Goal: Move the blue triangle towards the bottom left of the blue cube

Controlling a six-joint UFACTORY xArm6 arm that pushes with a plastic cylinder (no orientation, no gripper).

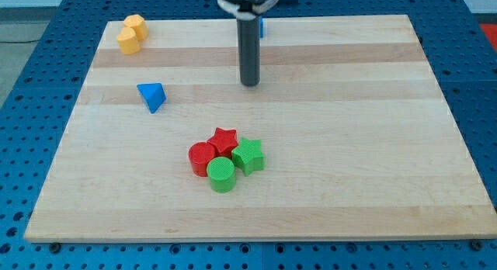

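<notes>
My tip (250, 83) well right of blue triangle (152, 96); no claw, no legible writing.

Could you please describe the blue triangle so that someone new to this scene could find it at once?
Start at the wooden board and look at its left half, below the yellow blocks in the top-left corner. The blue triangle sits alone there, left of my tip; it is the only fully visible blue block, wedge-shaped.

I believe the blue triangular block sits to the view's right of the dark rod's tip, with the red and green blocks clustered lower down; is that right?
Not quite: the camera view shows the blue triangular block to the view's left of my tip, not its right. The red and green blocks are indeed clustered lower down.
</notes>
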